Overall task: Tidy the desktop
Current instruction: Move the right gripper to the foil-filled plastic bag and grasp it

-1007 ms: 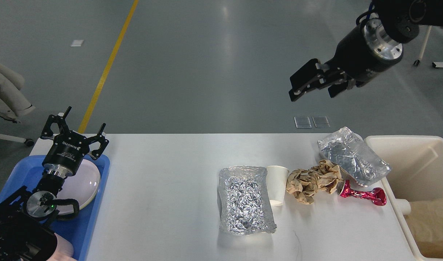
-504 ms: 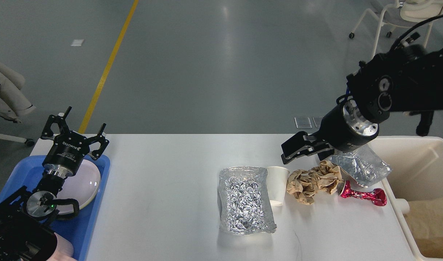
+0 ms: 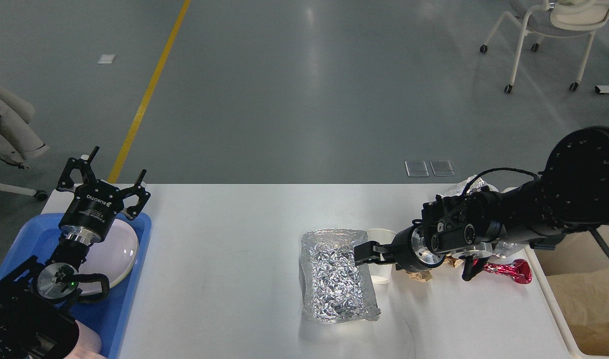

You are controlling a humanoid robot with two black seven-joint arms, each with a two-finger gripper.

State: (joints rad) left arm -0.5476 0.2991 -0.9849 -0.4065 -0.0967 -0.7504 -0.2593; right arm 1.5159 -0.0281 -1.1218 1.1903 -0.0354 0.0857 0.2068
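A: White desktop (image 3: pixel 224 279) fills the lower part of the head view, wider than anything else, with a faint dark scratch near its front edge

B: And on it?

A: Blue tray (image 3: pixel 129 299) at the left end with a pale plate (image 3: pixel 122 254) in it. Cream bin (image 3: pixel 553 294) at the right end, brown paper inside. Near the middle lies a clear bag of crumpled foil, and a white cup (image 3: pixel 381 237) stands just beside its right edge

B: The arms?

A: Right arm (image 3: pixel 533 219) comes in low from the right, across the litter. Right gripper (image 3: pixel 365 253) is at the cup, at the foil bag's right edge. It looks dark and side-on; I cannot tell how far apart its fingers are, or whether they have hold of anything

B: The other?

A: Left gripper (image 3: pixel 107 182) hangs over the blue tray, fingers spread wide, holding nothing

B: Smaller bits?

A: Crumpled brown paper (image 3: pixel 416 274) peeks from under the right wrist, a shiny red wrapper (image 3: pixel 506 269) lies just beside it, and more foil (image 3: pixel 466 187) shows behind the arm
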